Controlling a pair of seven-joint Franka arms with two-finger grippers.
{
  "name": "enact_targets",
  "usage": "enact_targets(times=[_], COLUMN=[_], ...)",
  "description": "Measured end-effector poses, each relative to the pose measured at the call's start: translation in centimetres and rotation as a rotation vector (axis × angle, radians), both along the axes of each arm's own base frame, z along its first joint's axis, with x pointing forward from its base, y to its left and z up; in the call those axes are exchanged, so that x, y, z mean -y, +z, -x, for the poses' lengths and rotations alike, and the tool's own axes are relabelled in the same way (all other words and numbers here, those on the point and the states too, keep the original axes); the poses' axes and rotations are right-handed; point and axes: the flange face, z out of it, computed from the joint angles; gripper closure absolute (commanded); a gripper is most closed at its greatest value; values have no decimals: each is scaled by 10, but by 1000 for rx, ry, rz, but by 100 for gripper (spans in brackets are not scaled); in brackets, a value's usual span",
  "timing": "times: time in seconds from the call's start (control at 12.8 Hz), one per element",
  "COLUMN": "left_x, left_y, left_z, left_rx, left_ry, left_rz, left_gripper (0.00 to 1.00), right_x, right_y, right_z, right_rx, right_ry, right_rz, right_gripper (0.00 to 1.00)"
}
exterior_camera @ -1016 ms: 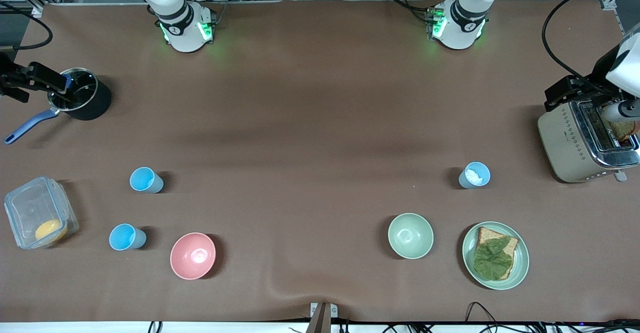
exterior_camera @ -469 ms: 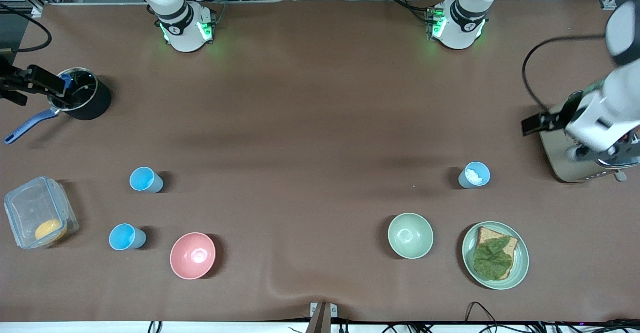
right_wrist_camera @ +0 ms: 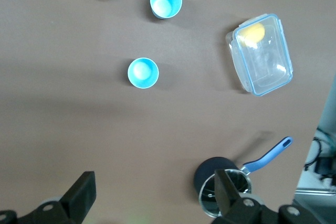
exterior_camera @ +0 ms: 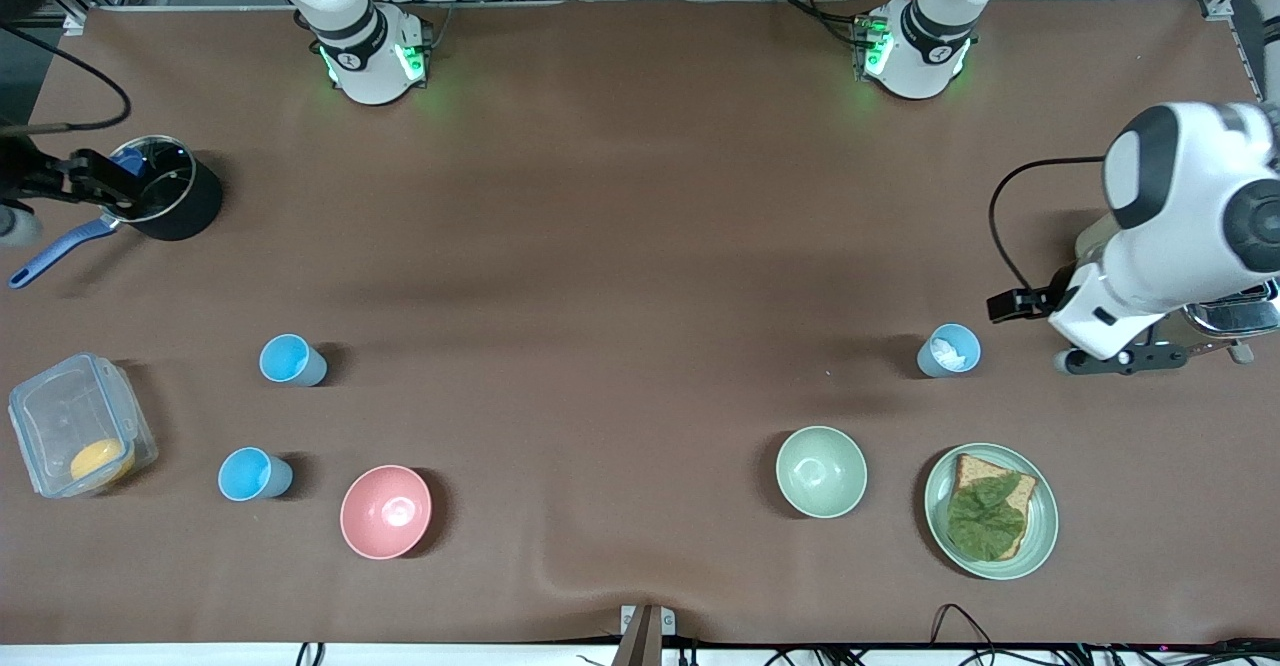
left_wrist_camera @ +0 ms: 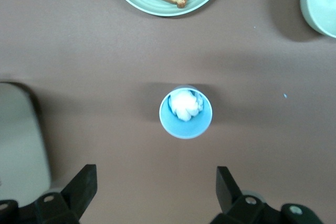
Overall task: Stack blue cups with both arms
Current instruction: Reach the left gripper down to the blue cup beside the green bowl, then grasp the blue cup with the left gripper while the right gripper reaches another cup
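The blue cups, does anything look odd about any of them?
One does. The blue cup toward the left arm's end holds a crumpled white wad, so nothing would nest in it fully. The other two blue cups stand upright and look empty.

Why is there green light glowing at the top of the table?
In the front view, small green lamps shine on both arm bases, the right arm's base and the left arm's base, tinting the brown table beside them. The right wrist view shows a faint green glow at its bottom edge.

Sky-blue cups (exterior_camera: 291, 360) (exterior_camera: 253, 474), pink bowl (exterior_camera: 386, 511), pale green bowl (exterior_camera: 821, 471), brown table (exterior_camera: 620, 246).
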Motion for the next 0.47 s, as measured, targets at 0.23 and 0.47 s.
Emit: enact_targets(times=[0.23, 0.47], left_x=[-12, -24], left_y=[-53, -95], left_z=[10, 14], left_rx=[59, 70], left_ry=[18, 36], left_rz=[9, 14], left_gripper=[0, 0], right_x=[17, 51], right_y=[-7, -26], right_z=[-3, -9], right_rx=[-17, -39], right_ry=[47, -13], right_rz=[-53, -162], right_gripper=[0, 0])
